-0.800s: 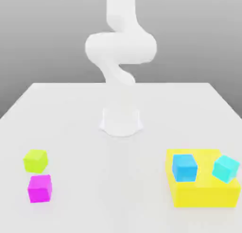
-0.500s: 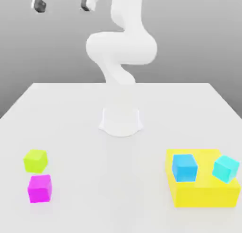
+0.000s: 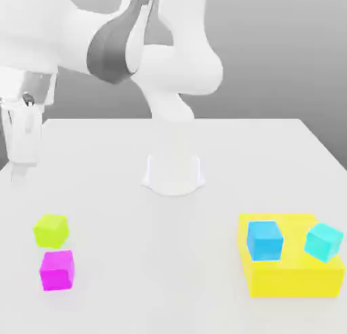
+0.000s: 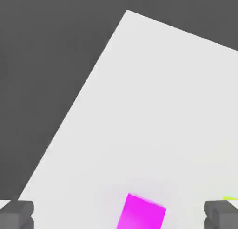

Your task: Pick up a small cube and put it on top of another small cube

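Exterior view: the lime small cube (image 3: pixel 51 230) sits on the white tabletop (image 3: pixel 203 272) near the view's left edge, just behind the magenta cube (image 3: pixel 57 269), apparently not touching it. The tool (image 4: pixel 119 214) hangs above them, released wide and empty.

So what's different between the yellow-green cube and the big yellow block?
The small cube is lime yellow-green; the yellow block is plain yellow. The small cube is little and boxy; the yellow block is wide and flat. Nothing sits on the small cube, while the yellow block carries two blue cubes. Both rest on the white table.
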